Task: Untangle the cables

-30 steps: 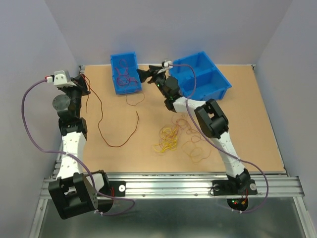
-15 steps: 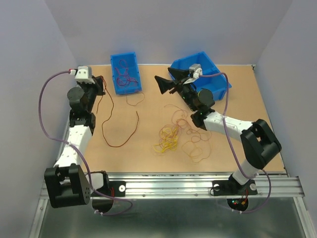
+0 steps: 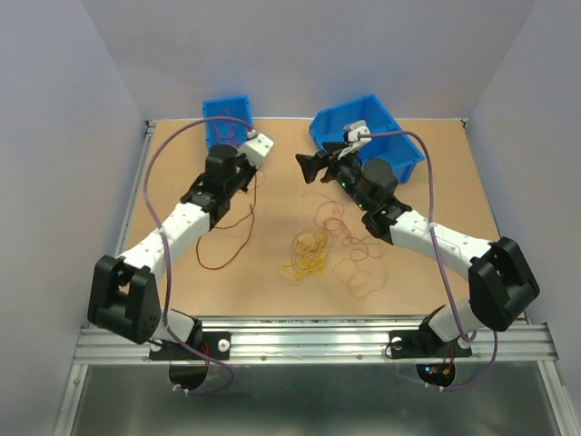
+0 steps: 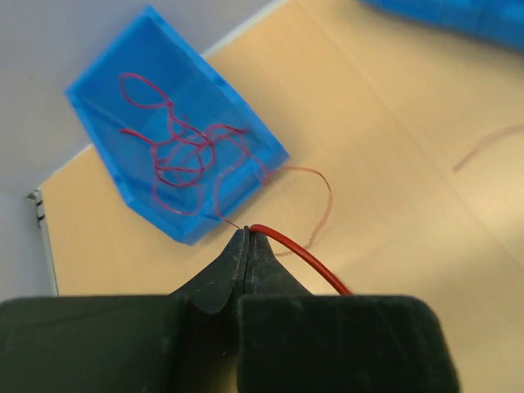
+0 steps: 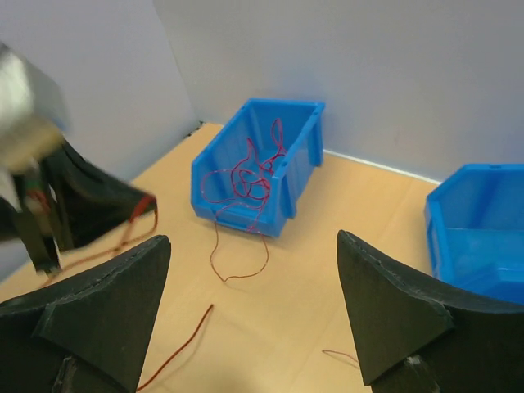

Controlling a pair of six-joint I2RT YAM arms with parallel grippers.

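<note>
My left gripper is shut on the end of a dark red wire, in front of the small blue bin. In the top view the gripper hovers near that bin, and the wire trails down onto the table. Several red wires lie in the bin, one looping out over its edge. My right gripper is open and empty above the table middle, facing the bin. A tangle of yellow wires and loose orange wires lie on the table.
A large blue bin stands at the back right, also in the right wrist view. The left arm's wrist shows blurred at the left of the right wrist view. Walls enclose the table on three sides.
My left arm has swung from the table's left edge rightward to the small bin, dragging the red wire with it. My right arm has moved higher, its gripper still open.
</note>
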